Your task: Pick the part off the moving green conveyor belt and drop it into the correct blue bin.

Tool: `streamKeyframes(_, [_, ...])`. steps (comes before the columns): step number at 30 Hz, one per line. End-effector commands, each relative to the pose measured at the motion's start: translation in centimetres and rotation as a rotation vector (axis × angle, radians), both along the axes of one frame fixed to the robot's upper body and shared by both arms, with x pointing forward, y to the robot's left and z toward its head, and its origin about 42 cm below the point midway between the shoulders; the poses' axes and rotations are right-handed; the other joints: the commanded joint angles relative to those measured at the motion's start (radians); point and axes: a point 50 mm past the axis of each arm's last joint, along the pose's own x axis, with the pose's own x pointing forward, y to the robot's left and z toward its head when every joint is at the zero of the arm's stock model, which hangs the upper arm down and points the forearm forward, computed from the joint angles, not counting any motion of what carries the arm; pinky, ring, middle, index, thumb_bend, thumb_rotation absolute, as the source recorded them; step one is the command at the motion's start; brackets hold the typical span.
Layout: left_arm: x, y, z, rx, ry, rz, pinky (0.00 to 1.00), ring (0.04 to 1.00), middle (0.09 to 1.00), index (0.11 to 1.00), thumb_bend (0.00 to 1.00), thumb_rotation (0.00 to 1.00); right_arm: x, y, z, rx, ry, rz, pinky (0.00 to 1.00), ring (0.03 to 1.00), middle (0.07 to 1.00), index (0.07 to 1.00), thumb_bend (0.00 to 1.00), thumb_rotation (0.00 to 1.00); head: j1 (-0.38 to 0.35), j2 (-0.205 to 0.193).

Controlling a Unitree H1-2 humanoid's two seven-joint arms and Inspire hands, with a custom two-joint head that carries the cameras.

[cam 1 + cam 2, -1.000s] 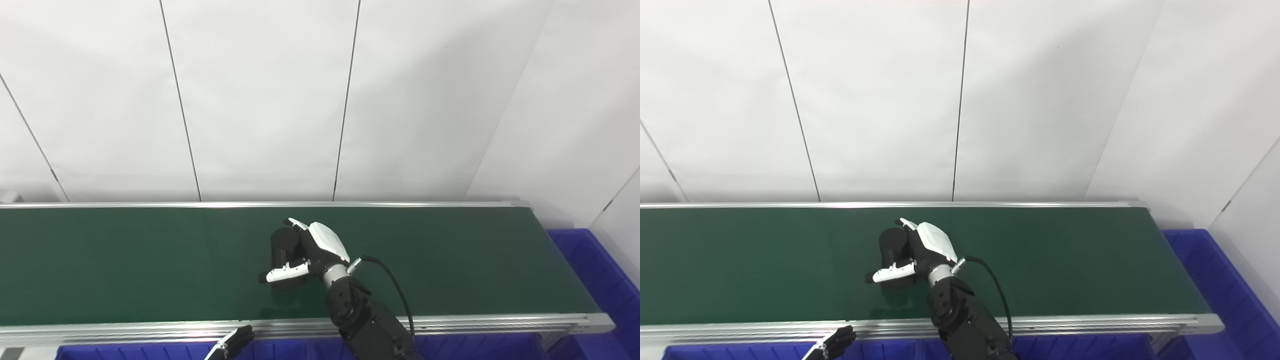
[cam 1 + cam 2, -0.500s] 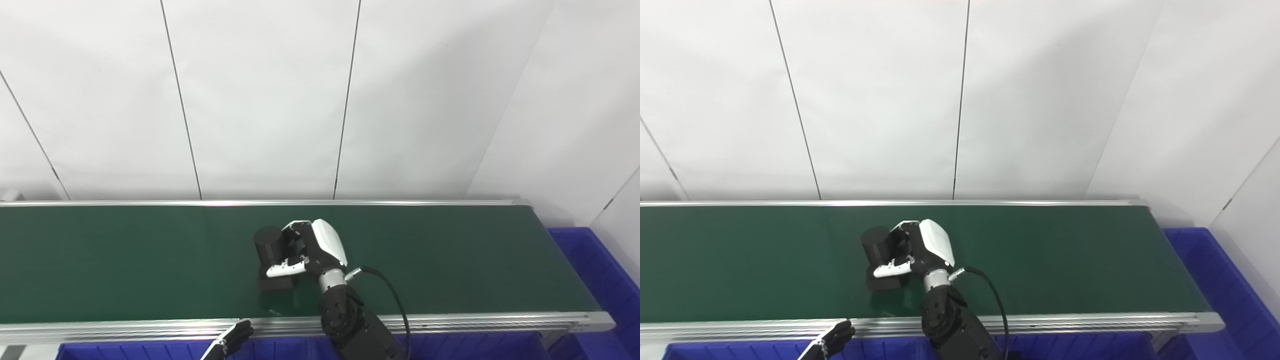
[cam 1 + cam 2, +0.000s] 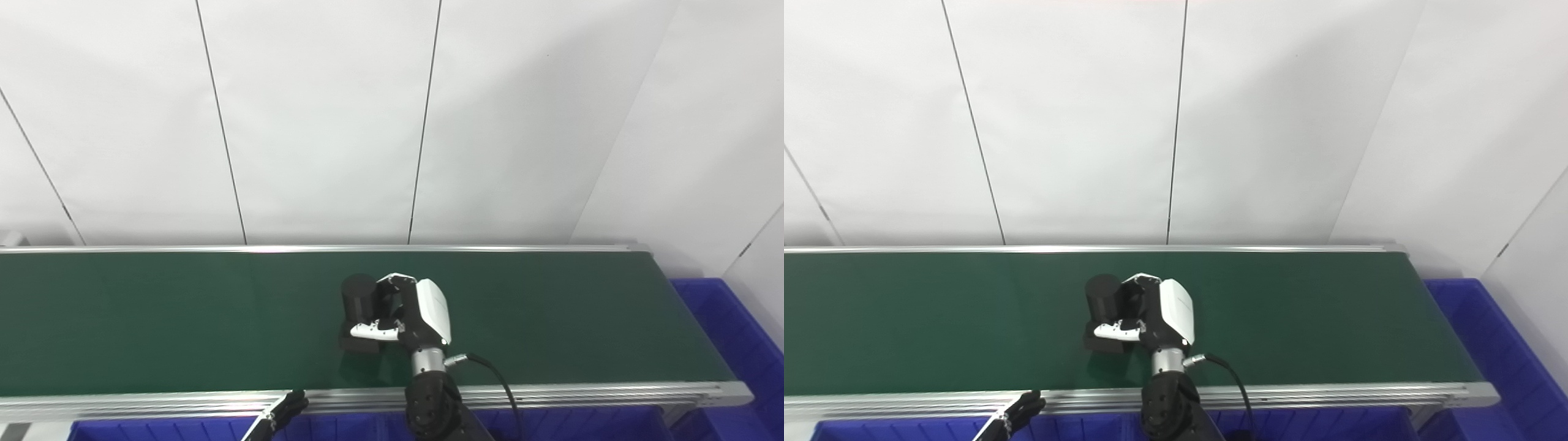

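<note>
Since half a second ago we see our right hand (image 3: 409, 312) and the black part (image 3: 359, 311) shifted toward the right of the frame, from left of centre to about centre of the belt; a full second back the fingers were spread, and now they are curled round the part. We note the right hand clamped on the black part: white thumb across its lower front, fingers over its far side. Part reads as a dark cylinder on a squarish base, upright, at mid-belt, just left of the hand. We cannot tell whether its base touches the green conveyor belt (image 3: 153, 318) or is lifted; a dark reflection lies under it.

Our left hand (image 3: 1012, 416) shows only as dark fingertips at the bottom edge, left of centre, over the near metal rail (image 3: 600, 392); we cannot tell whether it is spread or closed. Blue bin (image 3: 723, 318) sits at the lower right, past the belt's end. Another blue bin edge (image 3: 1078, 427) runs along the bottom.
</note>
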Motion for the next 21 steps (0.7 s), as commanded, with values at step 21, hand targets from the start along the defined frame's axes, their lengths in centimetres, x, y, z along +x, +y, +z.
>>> streamKeyframes(21, [1.1, -0.6, 2.6, 0.001, -0.135, 0.005, 0.78, 0.793, 0.789, 0.785, 0.75, 1.0, -11.7, -7.9, 7.4, 0.121, -0.224, 0.026, 0.34, 0.46, 0.572, 0.451, 0.49, 0.0, 0.097, 0.156])
